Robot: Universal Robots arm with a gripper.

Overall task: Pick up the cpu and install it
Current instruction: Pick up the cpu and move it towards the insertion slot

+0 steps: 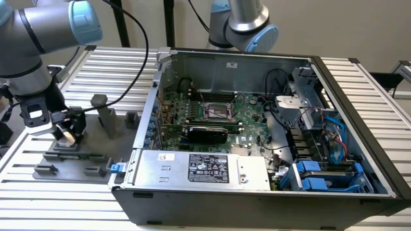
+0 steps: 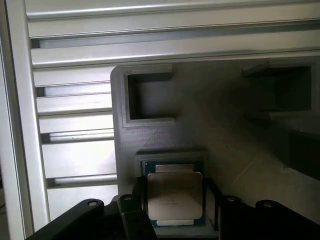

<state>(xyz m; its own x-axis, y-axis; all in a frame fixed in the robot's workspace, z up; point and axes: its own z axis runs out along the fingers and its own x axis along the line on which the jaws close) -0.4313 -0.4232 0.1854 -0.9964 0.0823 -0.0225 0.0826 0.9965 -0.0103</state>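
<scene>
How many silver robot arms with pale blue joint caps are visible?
2. One silver arm at the exterior view's left, above the grey fixture plate; another behind the open black computer case.

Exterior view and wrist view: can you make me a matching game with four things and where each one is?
Things:
1. cpu
2. gripper
3. power supply box
4. motherboard socket

Places:
A. middle of the green board inside the case
B. along the case's edge nearest the exterior camera, black label on top
C. lying flat in a recess of the grey holder
D. on the arm's end, down over the grey holder

Pairs: 1-C, 2-D, 3-B, 4-A
</scene>
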